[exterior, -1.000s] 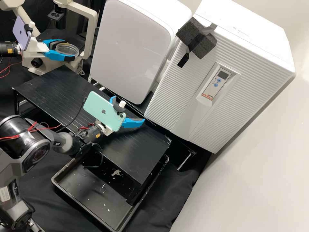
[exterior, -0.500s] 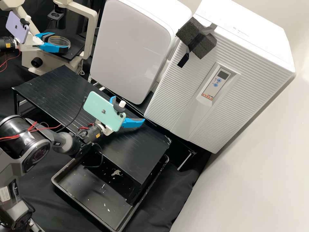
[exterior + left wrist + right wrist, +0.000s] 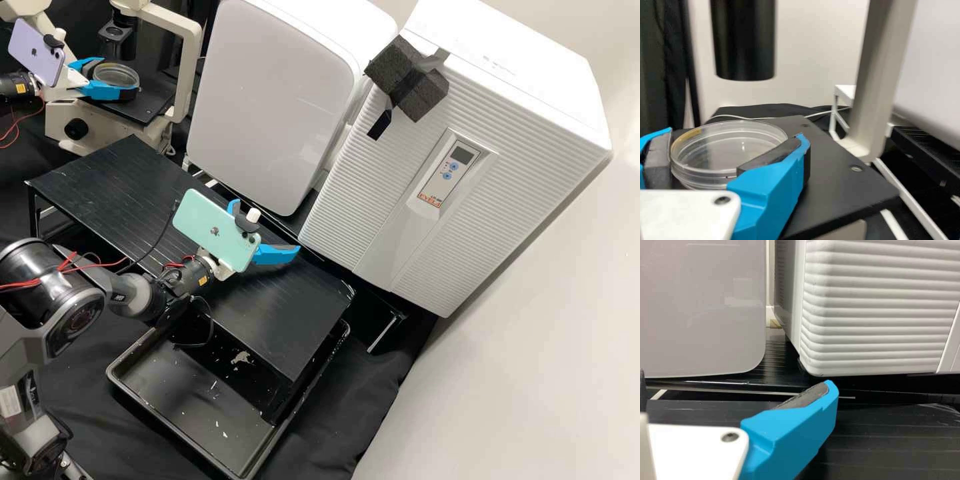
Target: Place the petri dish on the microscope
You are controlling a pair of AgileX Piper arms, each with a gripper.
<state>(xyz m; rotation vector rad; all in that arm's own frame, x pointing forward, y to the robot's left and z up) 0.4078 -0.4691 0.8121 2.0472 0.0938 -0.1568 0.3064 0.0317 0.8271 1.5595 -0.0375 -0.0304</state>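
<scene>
Holding one petri dish [image 3: 730, 147] is one left end effector [image 3: 118, 77].

From my end, I see both claws, the left [image 3: 117, 77] and the right [image 3: 267, 227], in white with bright blue fingers [image 3: 772, 192] and dark grey pads [image 3: 771, 156]. A screw [image 3: 722, 200] sits in the left one's white plate, another [image 3: 730, 437] in the right's. My right arm [image 3: 30, 297] has dark grey, rounded housings, thin red cables [image 3: 100, 265] and a small yellow-orange label [image 3: 203, 281]. A lilac phone [image 3: 35, 53] is clamped on the left, a mint-green one [image 3: 217, 230] on the right.
</scene>
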